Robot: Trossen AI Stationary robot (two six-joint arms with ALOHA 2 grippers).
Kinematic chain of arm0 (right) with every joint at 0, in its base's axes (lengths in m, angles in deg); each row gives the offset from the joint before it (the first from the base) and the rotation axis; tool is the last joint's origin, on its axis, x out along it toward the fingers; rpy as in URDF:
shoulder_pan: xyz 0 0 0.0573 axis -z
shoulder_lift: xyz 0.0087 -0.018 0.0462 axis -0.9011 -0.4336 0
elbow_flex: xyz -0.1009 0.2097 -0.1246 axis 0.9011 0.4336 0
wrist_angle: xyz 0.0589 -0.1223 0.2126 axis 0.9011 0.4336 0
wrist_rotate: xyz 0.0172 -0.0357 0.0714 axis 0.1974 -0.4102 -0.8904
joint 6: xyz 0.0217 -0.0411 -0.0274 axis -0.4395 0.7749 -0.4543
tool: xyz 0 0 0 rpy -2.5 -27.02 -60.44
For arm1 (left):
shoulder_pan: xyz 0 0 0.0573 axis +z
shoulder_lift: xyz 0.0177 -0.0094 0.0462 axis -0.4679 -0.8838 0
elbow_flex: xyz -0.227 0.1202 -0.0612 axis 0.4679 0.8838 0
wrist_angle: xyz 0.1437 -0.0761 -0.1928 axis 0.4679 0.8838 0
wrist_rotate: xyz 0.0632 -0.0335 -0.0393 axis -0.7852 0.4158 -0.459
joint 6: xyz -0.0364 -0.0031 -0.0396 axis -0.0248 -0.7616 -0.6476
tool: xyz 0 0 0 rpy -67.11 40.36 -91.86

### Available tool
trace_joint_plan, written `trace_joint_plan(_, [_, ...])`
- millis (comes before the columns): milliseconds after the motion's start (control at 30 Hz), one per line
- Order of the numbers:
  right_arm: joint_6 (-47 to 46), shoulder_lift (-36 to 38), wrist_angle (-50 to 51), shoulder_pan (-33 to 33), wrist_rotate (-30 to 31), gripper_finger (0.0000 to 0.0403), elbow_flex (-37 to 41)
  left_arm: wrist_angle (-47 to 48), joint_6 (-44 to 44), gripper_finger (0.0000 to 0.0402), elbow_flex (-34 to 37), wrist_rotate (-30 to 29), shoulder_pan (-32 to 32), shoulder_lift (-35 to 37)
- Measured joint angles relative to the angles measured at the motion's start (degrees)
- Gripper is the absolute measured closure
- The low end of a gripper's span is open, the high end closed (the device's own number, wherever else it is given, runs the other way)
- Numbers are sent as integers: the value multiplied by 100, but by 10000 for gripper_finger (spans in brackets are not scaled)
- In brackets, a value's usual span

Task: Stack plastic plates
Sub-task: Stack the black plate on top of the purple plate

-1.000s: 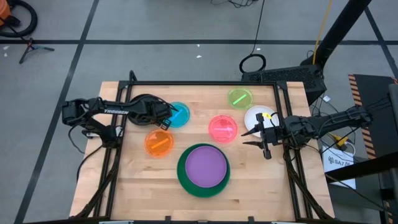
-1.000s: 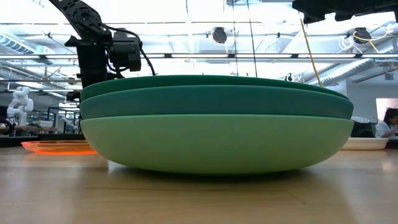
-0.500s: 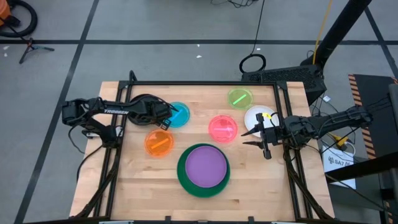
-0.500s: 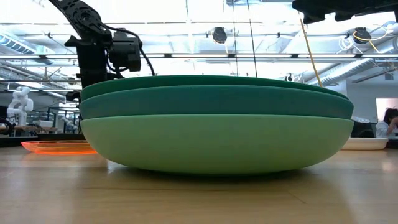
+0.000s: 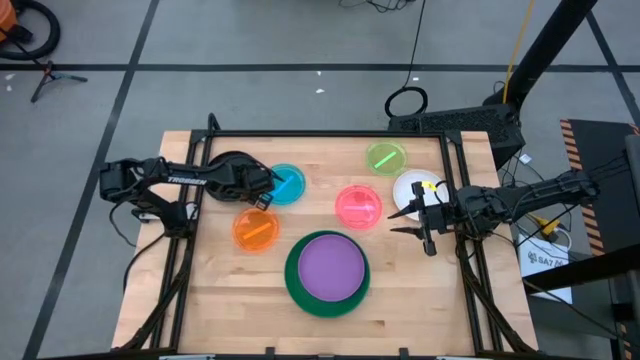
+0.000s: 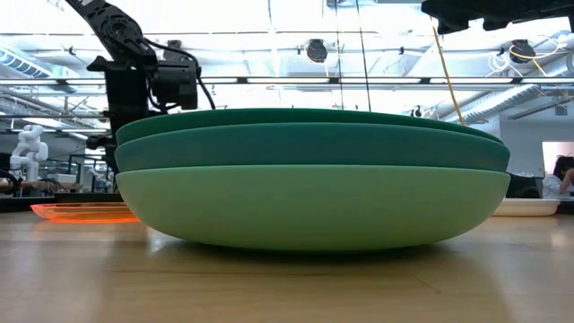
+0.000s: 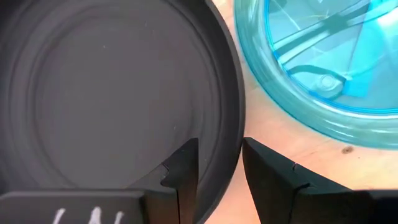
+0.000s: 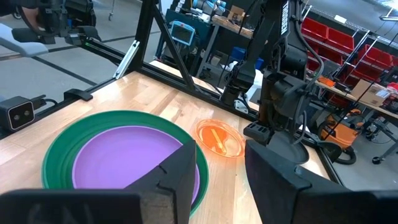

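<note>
left gripper (image 7: 219, 163) straddling black plate (image 7: 112, 93) rim (blue plate (image 7: 323, 56) beside)

Wooden table (image 5: 400, 290), grey taped floor (image 5: 250, 60), red bins (image 8: 367, 53)

One camera looks straight down on the bench (image 5: 225, 290); another sits at bench height, close against the green plate stack (image 6: 309, 184). Both share that stack.
</note>
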Motion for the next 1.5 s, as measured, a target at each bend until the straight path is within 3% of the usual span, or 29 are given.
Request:
trace_joint_plan(1000, [17, 1, 22, 1, 0, 273, 0, -9, -48, 273, 14, 0, 0, 0])
trace_joint_plan(1500, [20, 1, 22, 2, 0, 273, 0, 23, -155, 393, 20, -123, -61, 0])
